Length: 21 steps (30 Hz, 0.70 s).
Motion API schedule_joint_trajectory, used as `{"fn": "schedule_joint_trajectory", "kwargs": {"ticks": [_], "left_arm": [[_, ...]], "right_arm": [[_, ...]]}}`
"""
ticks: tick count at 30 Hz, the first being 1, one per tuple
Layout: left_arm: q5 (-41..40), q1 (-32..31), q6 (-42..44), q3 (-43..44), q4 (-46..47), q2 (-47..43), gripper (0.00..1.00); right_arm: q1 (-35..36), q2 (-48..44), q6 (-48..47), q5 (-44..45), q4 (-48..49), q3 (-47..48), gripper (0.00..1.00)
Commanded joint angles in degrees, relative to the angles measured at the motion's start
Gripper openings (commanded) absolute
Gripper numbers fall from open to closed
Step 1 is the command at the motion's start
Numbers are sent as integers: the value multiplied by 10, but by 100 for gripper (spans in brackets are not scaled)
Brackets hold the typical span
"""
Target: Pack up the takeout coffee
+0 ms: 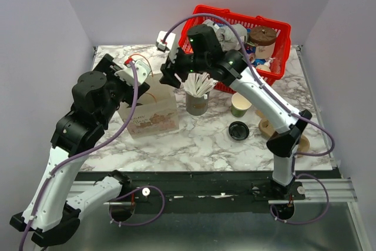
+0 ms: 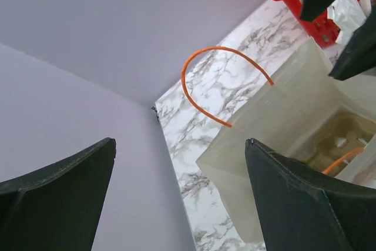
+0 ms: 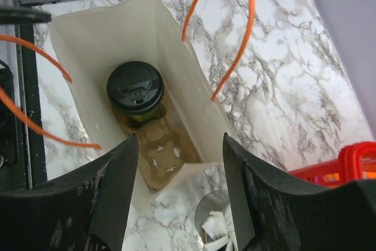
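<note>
Upright, takeout coffee (image 3: 135, 88) sits in bag (image 3: 88, 45); print (image 1: 154, 120) blurred.

Top external view looks steeply down from above and behind the arm bases at 6 o'clock. It takes in the whole marble table (image 1: 200, 145), with the paper bag (image 1: 154, 116) toward 9 o'clock and the red basket (image 1: 276, 45) at 1 o'clock. Left wrist view sits close beside the bag's rim and faces the far wall corner, with the left gripper (image 2: 180, 140) framing the bottom. Right wrist view looks straight down into the bag from close above, with the right gripper (image 3: 180, 136) at 6 o'clock. All three views share the bag and basket.
</note>
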Motion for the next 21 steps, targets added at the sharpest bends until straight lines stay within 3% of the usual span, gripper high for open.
{"fn": "schedule_joint_trajectory", "kwargs": {"ticks": [1, 8, 13, 21], "left_arm": [[-30, 6, -21, 48, 56, 29, 99], [-25, 21, -36, 110, 41, 64, 98], [8, 63, -68, 114, 33, 69, 98], [53, 107, -91, 116, 7, 59, 98]], "right_arm": [[-29, -86, -4, 20, 9, -54, 67], [-113, -149, -11, 9, -12, -173, 60], [-153, -138, -30, -16, -24, -204, 40], [-171, -73, -50, -18, -19, -191, 44]]}}
